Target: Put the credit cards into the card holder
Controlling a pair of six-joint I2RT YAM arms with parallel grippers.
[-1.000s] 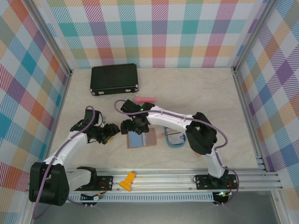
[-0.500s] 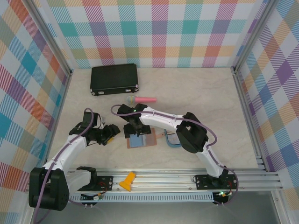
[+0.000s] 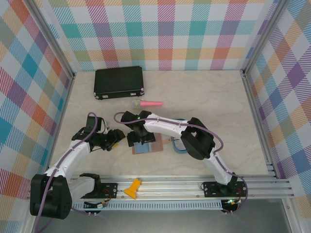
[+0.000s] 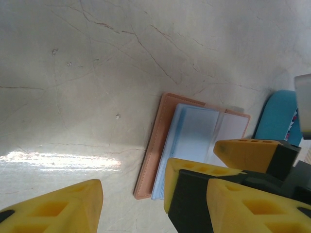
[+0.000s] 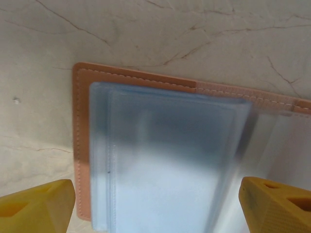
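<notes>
card holder (image 5: 160, 141), below right hand (image 5: 155, 204) (spread wide)

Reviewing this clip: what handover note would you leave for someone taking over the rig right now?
Left gripper: open, empty, low over the table just left of the holder.
Right gripper: open, empty, directly above the pinkish-brown leather card holder, which lies unfolded on the table with its clear sleeves facing up.
Credit cards: none held, and the sleeves in view look empty. The blue oval tray beside the holder is largely covered by the right arm; I cannot tell whether cards lie in it.
Done: holder lies open.
Left: pick up and insert every card.
</notes>
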